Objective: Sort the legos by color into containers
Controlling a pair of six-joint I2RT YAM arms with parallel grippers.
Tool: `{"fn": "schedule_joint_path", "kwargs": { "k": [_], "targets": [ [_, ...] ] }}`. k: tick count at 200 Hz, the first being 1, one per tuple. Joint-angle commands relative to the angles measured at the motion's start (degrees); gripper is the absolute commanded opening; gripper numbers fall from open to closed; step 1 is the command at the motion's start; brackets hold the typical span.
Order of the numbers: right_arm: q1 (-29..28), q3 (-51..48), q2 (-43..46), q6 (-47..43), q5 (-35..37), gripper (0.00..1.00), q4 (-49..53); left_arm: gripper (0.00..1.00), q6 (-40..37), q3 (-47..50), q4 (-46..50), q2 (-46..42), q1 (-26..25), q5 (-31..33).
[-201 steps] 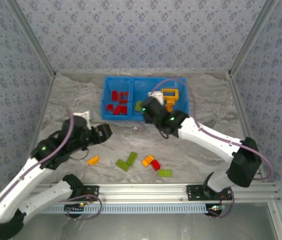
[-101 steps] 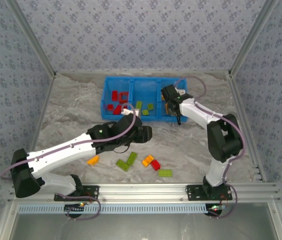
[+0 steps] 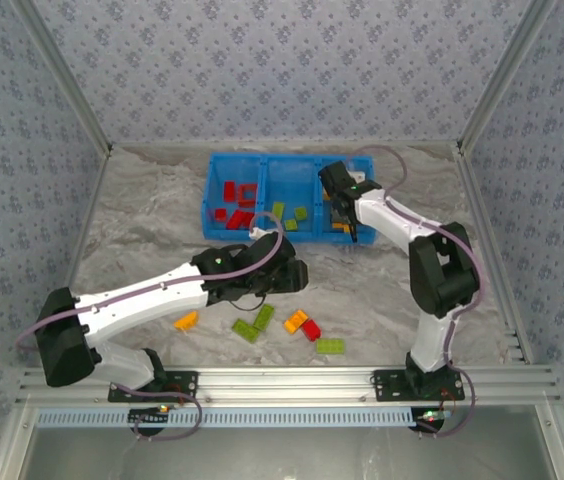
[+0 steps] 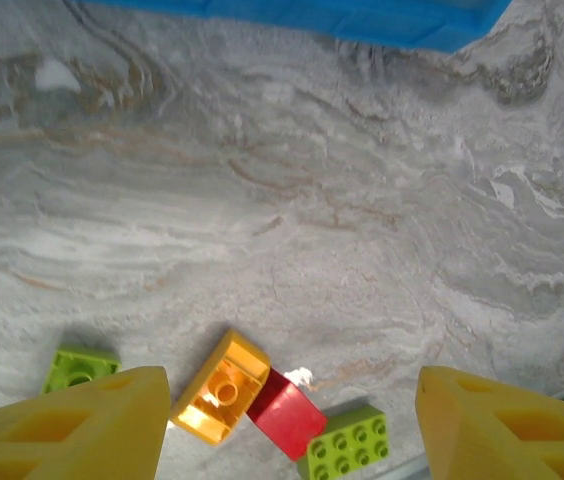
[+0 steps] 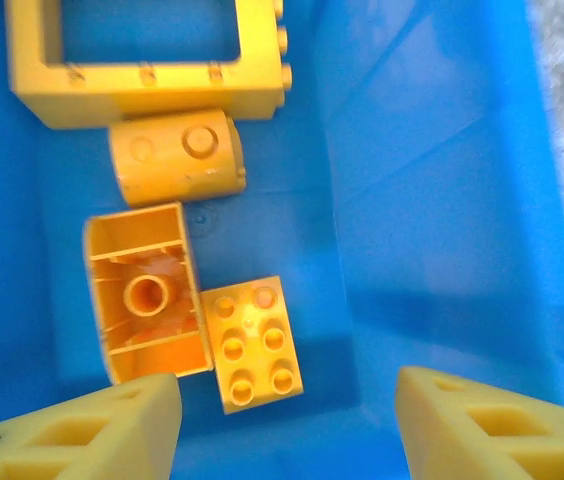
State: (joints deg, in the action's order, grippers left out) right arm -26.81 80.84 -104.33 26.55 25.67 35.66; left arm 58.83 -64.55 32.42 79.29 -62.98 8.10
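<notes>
On a grey marbled tabletop (image 3: 142, 230), walled by patterned blue-grey panels (image 3: 282, 70), a bright blue plastic three-compartment tray (image 3: 262, 157) sits toward the far edge. Two white robot arms reach in from the near rail. The left arm (image 3: 152, 295) stretches across the middle of the table, and the right arm (image 3: 402, 225) bends back over the tray.

The right gripper (image 5: 287, 380) hangs above the tray's right compartment, its yellow fingers (image 5: 92, 430) spread wide and holding nothing. The left gripper (image 4: 292, 385) hovers over bare table in front of the tray, jaws parted and empty.

Red studded plastic bricks (image 3: 235, 205) fill the left compartment and lime green bricks (image 3: 290, 215) lie in the middle one. Below the right gripper lie four pieces:
- an orange-yellow hollow rectangular frame (image 5: 147, 50)
- a rounded orange-yellow piece (image 5: 175, 155) just beside the frame
- an upturned orange-yellow brick (image 5: 147, 295) showing its hollow underside
- a six-stud orange-yellow brick (image 5: 252, 345) touching the upturned one

Loose on the table under the left gripper, a small orange brick (image 4: 222, 388) touches a red brick (image 4: 284, 412). A lime green multi-stud brick (image 4: 347, 455) lies just beside the red one. A pair of green bricks (image 3: 254, 325) lies to their left, and a lone orange brick (image 3: 186, 320) sits farther left.
</notes>
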Motion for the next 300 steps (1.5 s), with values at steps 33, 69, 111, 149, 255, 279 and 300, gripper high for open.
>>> {"fn": "schedule_joint_path", "kwargs": {
  "k": [33, 69, 111, 149, 255, 279, 300],
  "targets": [
    [-6.5, -2.8, 20.6, -5.7, 2.7, 0.64, 1.4, 0.67, 12.8, -5.4, 12.0, 10.0, -2.9, -11.9],
    [-14.9, -14.8, 36.9, -11.1, -0.3, 0.64, -0.9, 0.69, 20.6, -0.9, 7.7, 10.2, -4.4, -13.1],
    [-23.4, -24.1, 52.7, -7.1, 0.0, 0.64, 3.2, 0.75, 30.2, 1.5, 3.2, 10.4, -5.3, -14.7],
    [-27.2, -27.8, 60.4, -3.5, 1.7, 0.63, 8.6, 0.75, 37.8, 1.7, -2.5, 13.8, -6.3, -18.2],
    [-31.6, -29.2, 71.2, -3.6, -4.5, 0.62, 11.9, 0.54, 40.3, -4.5, -3.5, 26.3, -5.2, -20.8],
    [-31.6, -28.7, 71.6, -3.0, -4.2, 0.62, 12.6, 0.39, 39.3, -5.4, -2.9, 27.8, -4.7, -21.0],
    [-31.7, -29.1, 71.5, -2.7, -4.4, 0.62, 12.1, 0.35, 38.5, -5.7, -3.1, 27.5, -4.5, -20.7]
  ]
}}
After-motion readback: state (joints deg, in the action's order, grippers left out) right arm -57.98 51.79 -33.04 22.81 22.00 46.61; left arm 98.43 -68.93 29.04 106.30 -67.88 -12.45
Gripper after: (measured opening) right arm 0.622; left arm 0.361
